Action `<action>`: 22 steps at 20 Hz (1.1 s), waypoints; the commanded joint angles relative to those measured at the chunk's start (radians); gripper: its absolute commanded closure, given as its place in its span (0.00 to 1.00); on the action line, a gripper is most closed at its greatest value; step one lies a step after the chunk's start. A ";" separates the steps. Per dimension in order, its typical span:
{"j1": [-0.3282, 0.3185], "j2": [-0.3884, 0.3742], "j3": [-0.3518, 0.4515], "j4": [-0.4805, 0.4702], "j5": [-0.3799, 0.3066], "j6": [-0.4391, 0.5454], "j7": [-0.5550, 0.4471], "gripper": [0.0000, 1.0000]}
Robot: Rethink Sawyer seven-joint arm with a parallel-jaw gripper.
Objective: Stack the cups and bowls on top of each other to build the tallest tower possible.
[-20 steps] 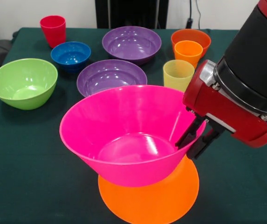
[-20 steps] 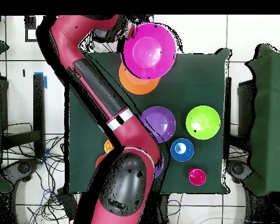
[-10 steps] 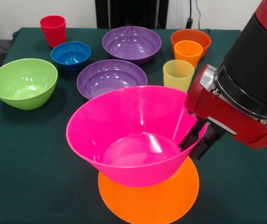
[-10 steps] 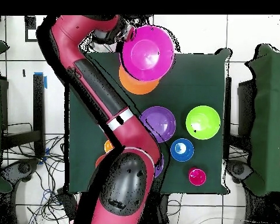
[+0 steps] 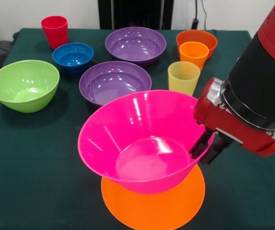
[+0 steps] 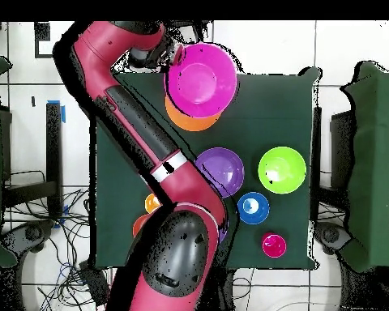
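Table (image 5: 27,158), dark green cloth, carries all items. Arm (image 5: 259,96) enters from upper right of front view and covers the cloth's right side. Pink bowl (image 5: 142,143), largest in sight, held tilted above orange bowl (image 5: 161,206); the orange one lies flat at the near edge, mostly hidden under the pink, its front cut off by the frame. Whether the two touch cannot be told. Gripper (image 5: 206,149) is clamped on the pink bowl's right rim, one finger inside, one outside.

Behind: two purple bowls (image 5: 113,79) one behind the other, green bowl (image 5: 24,85) at left, blue bowl (image 5: 73,56) beside the farther purple one. Small red-orange bowl (image 5: 197,38) at the far right stands behind an orange cup (image 5: 194,52). Yellow cup (image 5: 183,76) stands just beyond the pink rim. Red cup (image 5: 54,29) sits at the far left corner.

Overhead view: arm hides part of the orange cup, the yellow cup and most of one purple bowl.
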 commanded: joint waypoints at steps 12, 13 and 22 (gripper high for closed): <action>-0.023 0.005 -0.082 0.132 0.094 0.010 0.072 1.00; -0.021 0.006 -0.085 0.129 0.088 0.010 0.071 1.00; -0.044 -0.016 -0.112 0.192 0.084 0.017 0.113 1.00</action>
